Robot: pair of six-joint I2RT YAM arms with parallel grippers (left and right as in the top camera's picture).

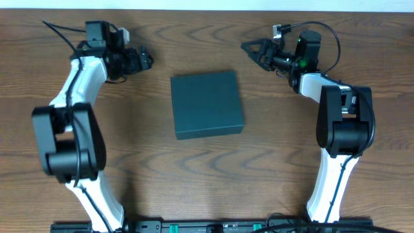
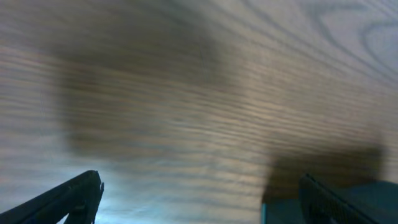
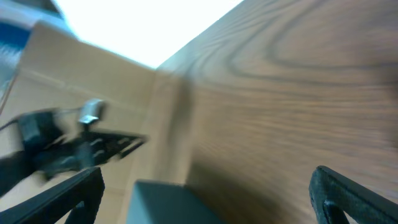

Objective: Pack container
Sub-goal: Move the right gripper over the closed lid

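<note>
Left tool (image 1: 141, 59) and right tool (image 1: 253, 48) both gape, empty; only the overhead view shows the whole container (image 1: 207, 104), lid down, on the surface (image 1: 272, 162) between them; near-square, no clear long axis, edges slightly skewed.

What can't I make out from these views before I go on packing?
- Inside of the container: overhead, the shut lid hides it.
- Hinge side of the lid: overhead, too small to tell.
- Left wrist: blurred; only a container corner shows, cut off by the bottom edge.
- Right wrist: blurred; container cut off by the bottom edge, and a dark shape beyond it is too smeared to identify.
</note>
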